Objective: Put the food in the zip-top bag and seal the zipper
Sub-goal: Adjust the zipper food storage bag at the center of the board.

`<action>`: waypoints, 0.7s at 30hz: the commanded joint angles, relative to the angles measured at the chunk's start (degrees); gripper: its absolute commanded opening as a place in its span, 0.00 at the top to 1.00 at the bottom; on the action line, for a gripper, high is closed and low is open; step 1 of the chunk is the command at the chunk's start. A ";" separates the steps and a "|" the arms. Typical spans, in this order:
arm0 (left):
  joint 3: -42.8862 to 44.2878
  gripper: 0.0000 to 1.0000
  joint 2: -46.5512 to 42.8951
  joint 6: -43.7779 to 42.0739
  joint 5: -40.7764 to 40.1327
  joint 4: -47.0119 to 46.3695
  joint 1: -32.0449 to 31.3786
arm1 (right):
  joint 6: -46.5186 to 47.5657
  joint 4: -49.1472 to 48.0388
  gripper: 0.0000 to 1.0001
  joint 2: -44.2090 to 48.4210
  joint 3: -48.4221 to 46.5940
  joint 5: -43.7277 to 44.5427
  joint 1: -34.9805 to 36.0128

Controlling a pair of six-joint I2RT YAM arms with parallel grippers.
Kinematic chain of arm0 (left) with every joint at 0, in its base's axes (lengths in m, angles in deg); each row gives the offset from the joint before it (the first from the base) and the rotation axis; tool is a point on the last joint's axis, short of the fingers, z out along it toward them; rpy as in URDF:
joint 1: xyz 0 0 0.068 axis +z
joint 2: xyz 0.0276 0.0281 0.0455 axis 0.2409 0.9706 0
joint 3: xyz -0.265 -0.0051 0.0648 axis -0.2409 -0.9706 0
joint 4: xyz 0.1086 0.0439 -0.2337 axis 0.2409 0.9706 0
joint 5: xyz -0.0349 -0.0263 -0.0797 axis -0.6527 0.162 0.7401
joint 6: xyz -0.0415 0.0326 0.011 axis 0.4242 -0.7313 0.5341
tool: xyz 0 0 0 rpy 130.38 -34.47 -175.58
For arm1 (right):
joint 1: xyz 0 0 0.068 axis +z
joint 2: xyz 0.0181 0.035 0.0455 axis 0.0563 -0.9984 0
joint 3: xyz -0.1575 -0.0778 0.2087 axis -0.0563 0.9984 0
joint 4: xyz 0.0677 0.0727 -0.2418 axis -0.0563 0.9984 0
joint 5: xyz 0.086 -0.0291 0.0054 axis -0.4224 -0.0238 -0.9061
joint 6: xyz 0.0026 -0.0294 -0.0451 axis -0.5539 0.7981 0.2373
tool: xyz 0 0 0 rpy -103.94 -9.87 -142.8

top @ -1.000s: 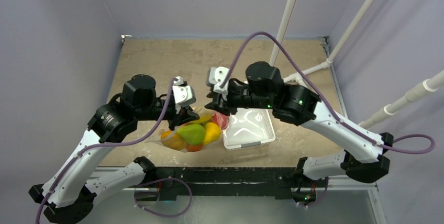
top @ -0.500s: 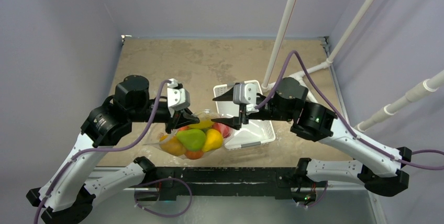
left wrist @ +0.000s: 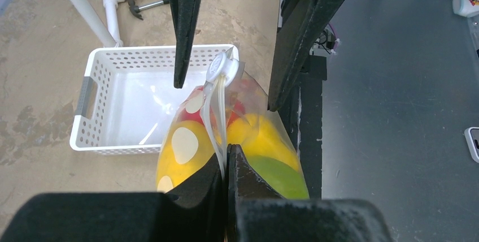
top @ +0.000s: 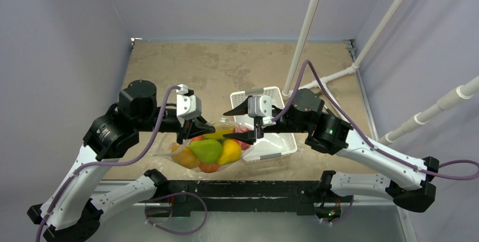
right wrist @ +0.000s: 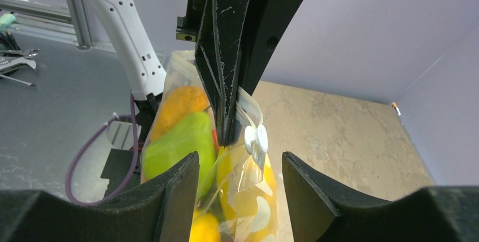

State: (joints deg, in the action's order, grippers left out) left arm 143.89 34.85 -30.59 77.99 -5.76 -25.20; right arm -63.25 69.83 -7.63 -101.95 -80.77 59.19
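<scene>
A clear bag [left wrist: 183, 143] packed with yellow, green, red and orange toy fruit [top: 206, 149] is held up at the near edge of the desk [top: 226, 67], just beside a white tray [left wrist: 158, 52]. The left fingers [left wrist: 227, 156] are pressed together, pinching the zipper [left wrist: 217, 115] along the bag's top edge. The right fingers [top: 229, 124] stand spread on either side of the zipper's white slider [left wrist: 220, 69], at the end nearest the tray. Whether the bag's bottom touches the desk cannot be told.
</scene>
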 commanded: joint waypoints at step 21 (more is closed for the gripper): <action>3.08 1.00 -2.29 1.48 3.80 -5.00 -0.18 | -4.78 -12.72 0.65 -1.34 3.14 -4.45 0.08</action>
State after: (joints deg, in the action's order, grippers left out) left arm 144.35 33.25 -30.13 79.37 -6.20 -25.20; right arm -66.42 61.72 -9.31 -99.07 -84.10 59.19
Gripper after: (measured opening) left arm 0.003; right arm 0.386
